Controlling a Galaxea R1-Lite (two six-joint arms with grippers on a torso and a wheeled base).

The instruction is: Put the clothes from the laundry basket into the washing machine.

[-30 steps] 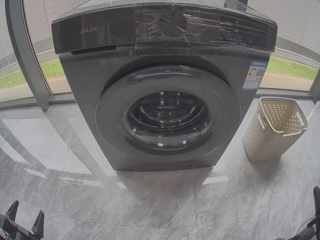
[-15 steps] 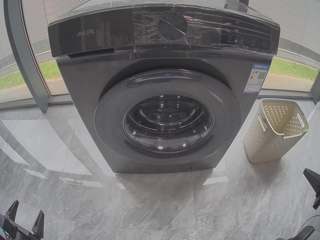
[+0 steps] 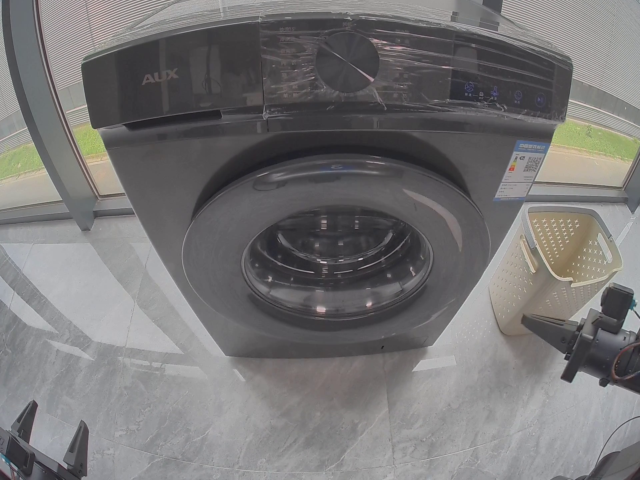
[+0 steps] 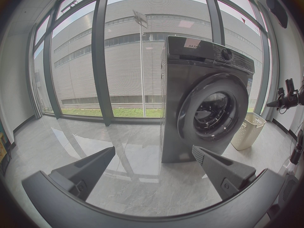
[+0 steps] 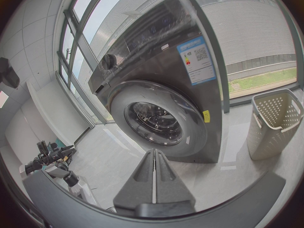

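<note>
Right gripper (image 3: 530, 321), fingers pressed together, hangs beside the laundry basket (image 3: 567, 265), right of the closed washing machine (image 3: 333, 188); left gripper (image 3: 55, 416) spread wide.

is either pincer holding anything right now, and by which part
Nothing is held. The left pincer is open and empty; the right pincer is shut on nothing, near the laundry basket.

Satin metal washing machine (image 3: 167, 188), glossy panel (image 3: 193, 75) under crinkled film (image 3: 413, 55), matt perforated plastic laundry basket (image 3: 527, 288), polished stone floor (image 3: 300, 415).
</note>
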